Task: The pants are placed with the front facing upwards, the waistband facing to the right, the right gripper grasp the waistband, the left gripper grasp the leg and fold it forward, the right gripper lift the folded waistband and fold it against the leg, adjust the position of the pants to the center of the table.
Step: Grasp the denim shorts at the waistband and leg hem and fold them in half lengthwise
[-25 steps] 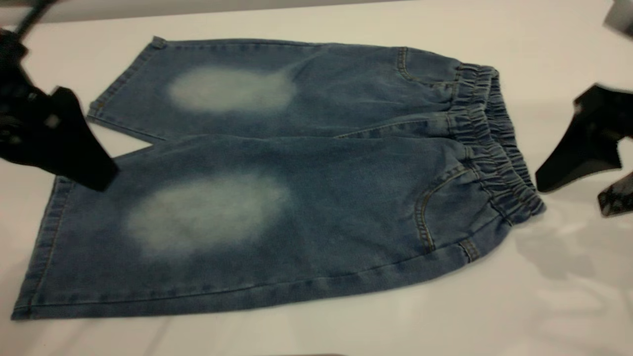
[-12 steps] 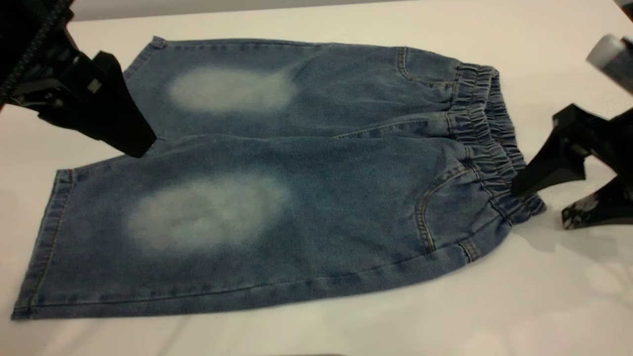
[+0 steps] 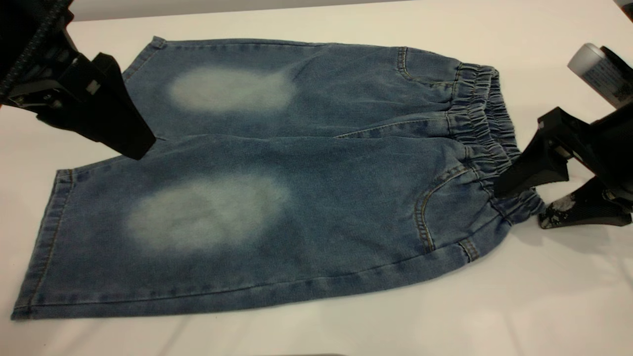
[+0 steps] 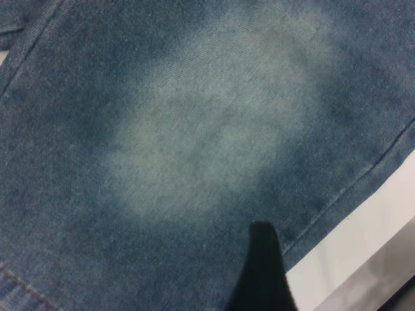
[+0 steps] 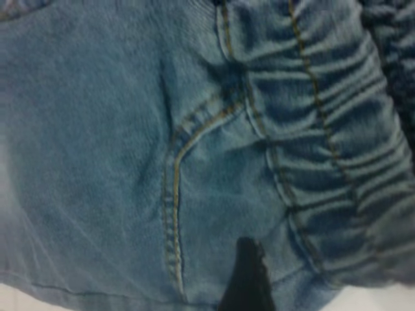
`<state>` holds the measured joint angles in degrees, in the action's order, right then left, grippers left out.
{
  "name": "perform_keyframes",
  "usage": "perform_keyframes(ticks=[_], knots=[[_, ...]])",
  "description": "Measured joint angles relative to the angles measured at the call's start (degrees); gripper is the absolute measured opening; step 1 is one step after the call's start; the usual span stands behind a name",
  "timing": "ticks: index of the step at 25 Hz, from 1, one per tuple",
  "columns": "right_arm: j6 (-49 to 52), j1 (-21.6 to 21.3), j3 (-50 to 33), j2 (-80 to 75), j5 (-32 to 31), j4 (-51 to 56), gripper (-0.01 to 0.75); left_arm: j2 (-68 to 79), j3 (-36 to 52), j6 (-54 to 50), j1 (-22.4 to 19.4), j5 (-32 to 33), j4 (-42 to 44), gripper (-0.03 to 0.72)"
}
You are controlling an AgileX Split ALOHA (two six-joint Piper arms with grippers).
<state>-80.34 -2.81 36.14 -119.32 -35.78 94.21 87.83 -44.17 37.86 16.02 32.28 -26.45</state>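
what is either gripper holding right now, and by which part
Nothing is held yet. The right gripper is open, its fingers straddling the waistband of the jeans. Whether the left gripper, over the leg hems, is open cannot be told.

a plain grey band of background point(image 3: 198, 5) runs along the far side of the scene, widest toward the left and thinning out rightward until it ends. it is featureless. a thin dark sliver point(image 3: 301, 354) sits at the near edge, too small to identify.
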Motion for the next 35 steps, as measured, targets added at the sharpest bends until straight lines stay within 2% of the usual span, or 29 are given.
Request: perform_keyframes(ticks=[3,10,13,17,19,22,24,31,35], knots=[[-0.51,0.0,1.15,-0.47,-1.68,-0.37,0.514,0.0,0.0,0.0,0.0,0.05,0.0,0.515],[-1.01,0.0,2.53,-3.8,-9.96,-0.82,0.514,0.0,-0.16,-0.37,0.0,1.5,0.0,0.515],[-1.88,0.0,2.53,-4.59,-10.24,-0.08,0.498,0.0,-0.16,-0.51,0.0,1.68,0.0,0.515],[-2.55,0.0,2.53,-4.7,-8.18,2.81,0.412,0.0,-0.18,-0.58,0.0,1.68,0.12,0.515],[-2.61,0.0,2.53,-4.7,-7.74,3.09,0.321,0.0,-0.18,-0.58,0.0,1.68,1.16,0.515],[-3.08,0.0,2.53,-4.7,-7.7,3.16,0.115,0.0,-0.18,-0.58,0.0,1.63,5.24,0.515],[-3.72,0.0,2.53,-4.7,-7.7,3.26,0.051,0.0,-0.18,-1.12,0.0,1.63,9.04,0.515],[-4.63,0.0,2.53,-4.7,-7.98,3.1,0.039,0.0,5.24,-2.71,0.0,1.5,22.34,0.515],[-4.63,0.0,2.53,-4.7,-8.12,3.1,0.039,0.0,11.46,-2.78,0.0,-1.87,28.23,0.515]])
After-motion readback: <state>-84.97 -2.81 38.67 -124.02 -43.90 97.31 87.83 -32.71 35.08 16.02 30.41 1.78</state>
